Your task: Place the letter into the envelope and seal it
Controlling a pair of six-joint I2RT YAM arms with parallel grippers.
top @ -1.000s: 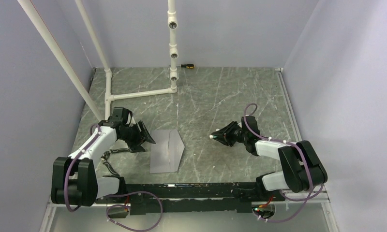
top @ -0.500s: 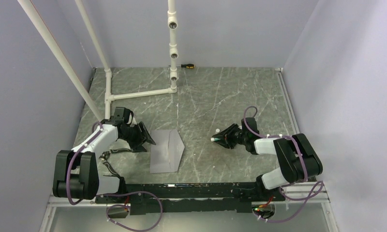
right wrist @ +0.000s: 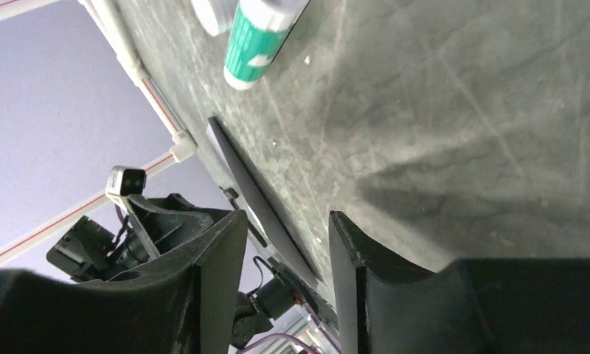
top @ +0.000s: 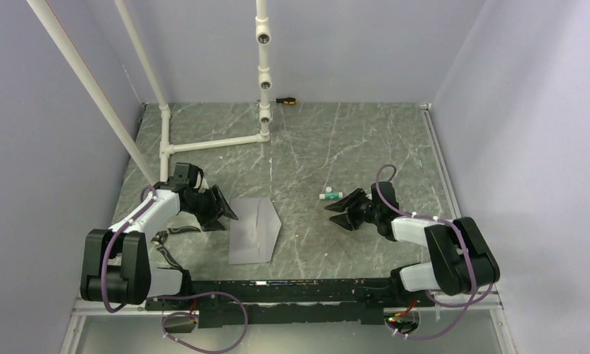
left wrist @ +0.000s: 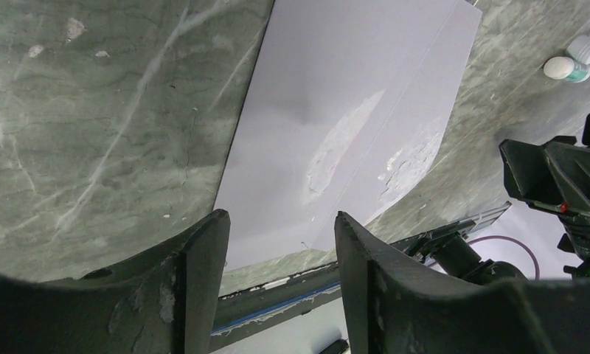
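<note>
Envelope (top: pixel 254 230) | lying flat | just beside left claw (top: pixel 224 209) | not touching

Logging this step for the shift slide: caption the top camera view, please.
Open left gripper beside the grey envelope; open right gripper near a glue stick lying on the table.

1. Bench (top: pixel 314 147): smooth stone-look slab, green-grey with pale veins, dull sheen.
2. Envelope (left wrist: pixel 336 110): matt light grey paper with rough, whitish scuffed patches.
3. Glue stick (right wrist: pixel 266 33): glossy white-and-green plastic.
4. Pipe frame (top: pixel 262 66): smooth white plastic.
5. Left gripper (left wrist: pixel 279 221) jaws: matt black plastic, grainy.
</note>
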